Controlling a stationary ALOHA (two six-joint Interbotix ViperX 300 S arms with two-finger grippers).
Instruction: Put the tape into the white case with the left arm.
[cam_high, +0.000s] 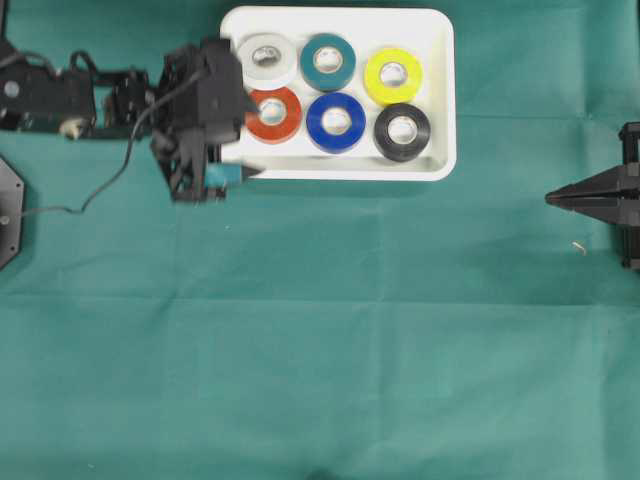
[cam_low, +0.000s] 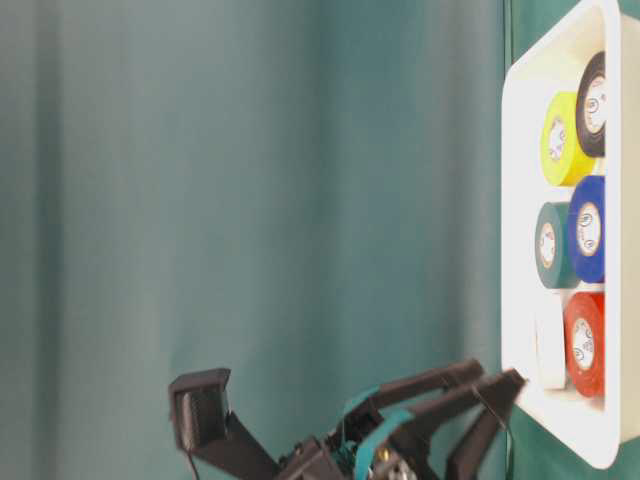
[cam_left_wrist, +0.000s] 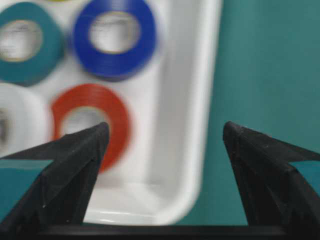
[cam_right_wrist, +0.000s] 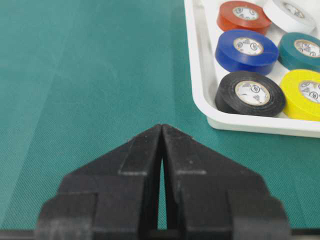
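— Where's the left hand (cam_left_wrist: 165, 145)?
— Spread wide and holding nothing, over the near left corner of the white case (cam_high: 440, 165).
— And the tape?
— The red roll (cam_high: 273, 113) lies flat inside the case (five other rolls beside it).
— The right hand (cam_right_wrist: 162, 131)?
— Pressed closed, well apart, over the green tabletop (cam_high: 320, 340).

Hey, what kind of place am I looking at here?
Likely a robot lab test bench: a green cloth covers the table, two robot arms face in, and a white case holds sorted tape rolls.
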